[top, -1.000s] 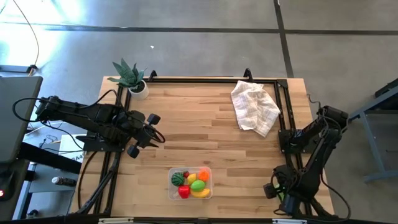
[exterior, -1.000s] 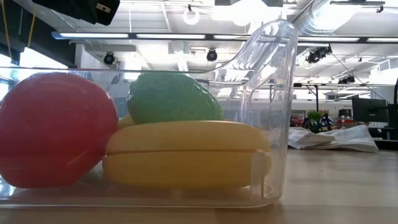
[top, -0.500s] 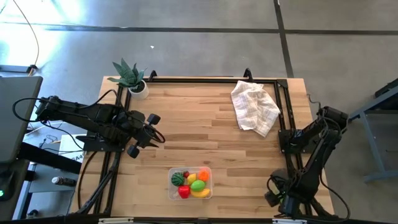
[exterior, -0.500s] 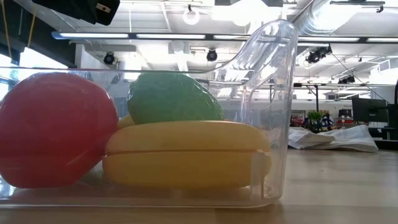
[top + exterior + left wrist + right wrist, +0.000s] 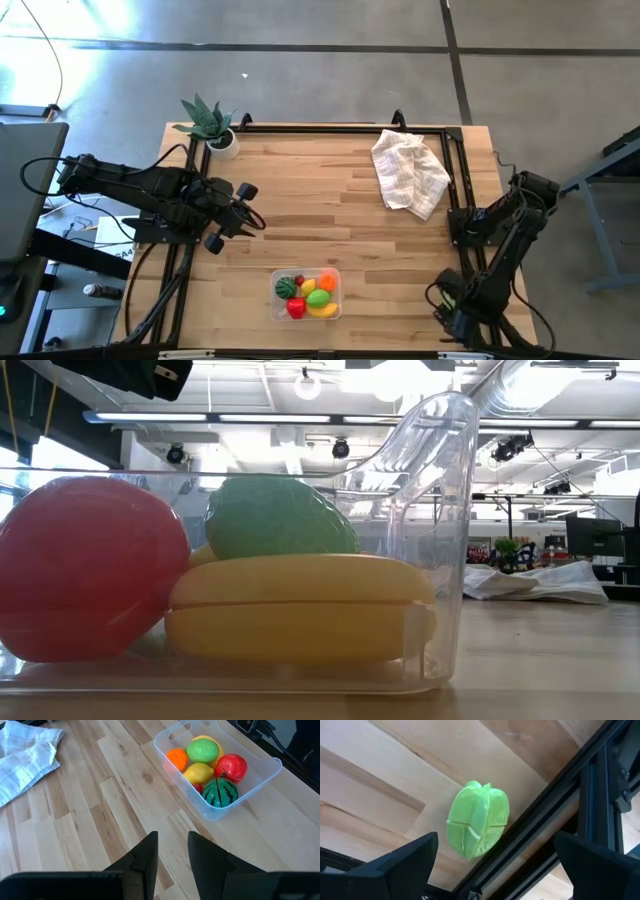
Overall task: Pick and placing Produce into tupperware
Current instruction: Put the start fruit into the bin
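The clear tupperware (image 5: 305, 294) stands near the table's front edge, at its middle. In it lie a red fruit (image 5: 85, 570), a green one (image 5: 280, 520), a yellow banana (image 5: 300, 610), an orange (image 5: 176, 757) and a watermelon piece (image 5: 220, 793). A green pepper (image 5: 479, 820) lies alone on the wood beside the black frame rail (image 5: 545, 820), near the table's front right corner. My right gripper (image 5: 495, 870) hangs open above it and points down, with a finger on either side and clear of it. My left gripper (image 5: 172, 855) is partly open and holds nothing, raised at the left.
A white checked cloth (image 5: 408, 172) lies crumpled at the far right. A spiky green plant in a white pot (image 5: 212, 125) stands at the far left corner. Black frame rails (image 5: 340, 128) run along the table's far, left and right sides. Bare wood (image 5: 320, 215) fills the middle.
My right gripper has rolled about the line along which it points, still over the table's front right corner. It has stayed open. The tupperware and the produce in it have kept still.
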Motion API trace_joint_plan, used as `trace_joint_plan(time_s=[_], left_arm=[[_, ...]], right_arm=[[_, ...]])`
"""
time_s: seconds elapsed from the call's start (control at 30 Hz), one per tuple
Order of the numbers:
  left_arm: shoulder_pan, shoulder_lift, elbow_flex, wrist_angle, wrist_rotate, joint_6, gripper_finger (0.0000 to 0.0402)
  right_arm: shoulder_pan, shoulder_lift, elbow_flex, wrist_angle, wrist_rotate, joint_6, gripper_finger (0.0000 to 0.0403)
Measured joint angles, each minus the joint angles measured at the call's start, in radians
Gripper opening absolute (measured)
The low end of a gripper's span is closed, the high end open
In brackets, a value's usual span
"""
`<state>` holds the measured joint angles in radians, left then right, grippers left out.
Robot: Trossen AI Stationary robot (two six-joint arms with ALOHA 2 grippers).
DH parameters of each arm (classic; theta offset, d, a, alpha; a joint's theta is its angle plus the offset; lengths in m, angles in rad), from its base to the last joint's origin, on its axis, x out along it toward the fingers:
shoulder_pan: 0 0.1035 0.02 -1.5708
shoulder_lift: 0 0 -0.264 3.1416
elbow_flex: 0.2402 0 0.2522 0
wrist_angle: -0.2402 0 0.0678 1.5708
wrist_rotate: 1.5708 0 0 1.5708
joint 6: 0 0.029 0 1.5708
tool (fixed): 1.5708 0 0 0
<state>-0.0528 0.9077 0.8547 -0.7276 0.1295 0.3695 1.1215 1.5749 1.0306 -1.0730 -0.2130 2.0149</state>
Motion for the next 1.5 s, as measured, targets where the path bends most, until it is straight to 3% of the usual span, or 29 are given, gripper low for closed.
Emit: trace_joint_plan(time_s=[0.4,1.5], left_arm=[[0.000,0.000,0.000,0.000,0.000,0.000,0.0095],[0.000,0.000,0.000,0.000,0.000,0.000,0.0095]], right_arm=[[-0.047,0.067,0.000,0.049,-0.004,-0.152,0.0392],[-0.050,0.187,0.000,0.110,-0.050,-0.085,0.0392]])
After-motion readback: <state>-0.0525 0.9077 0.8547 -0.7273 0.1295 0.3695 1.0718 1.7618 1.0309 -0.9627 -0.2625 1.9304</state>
